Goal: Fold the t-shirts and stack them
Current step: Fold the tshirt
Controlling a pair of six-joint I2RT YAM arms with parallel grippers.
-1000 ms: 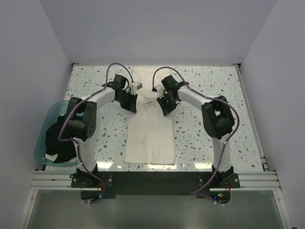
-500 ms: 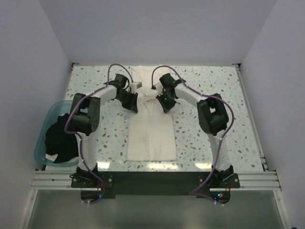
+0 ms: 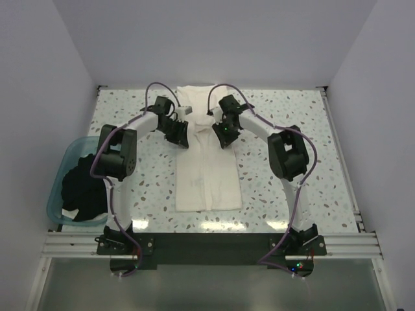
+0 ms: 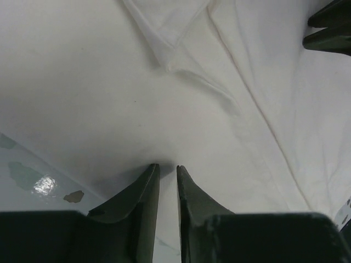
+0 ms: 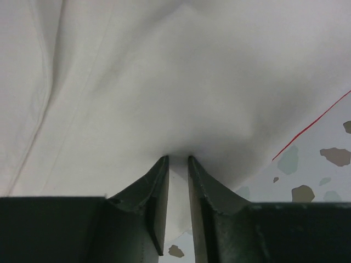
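The white t-shirt (image 3: 207,175) lies folded into a long narrow strip down the middle of the table, plain side up; no red print shows. My left gripper (image 3: 180,136) is opening at its left edge, with the tips against the cloth in the left wrist view (image 4: 166,166). My right gripper (image 3: 222,137) is opening at the right edge opposite, as the right wrist view (image 5: 177,158) shows. The white cloth fills both wrist views (image 4: 109,82) (image 5: 164,82). The black t-shirt (image 3: 81,188) lies crumpled in the teal tub (image 3: 59,173).
The speckled table (image 3: 292,162) lies on both sides of the shirt. The tub stands at the table's left near edge. White walls close in the back and sides. A thin red line (image 5: 310,130) runs along the cloth's edge in the right wrist view.
Both grippers have moved toward the far side of the table, holding the shirt. The whole white strip has slid away from the near edge with them.
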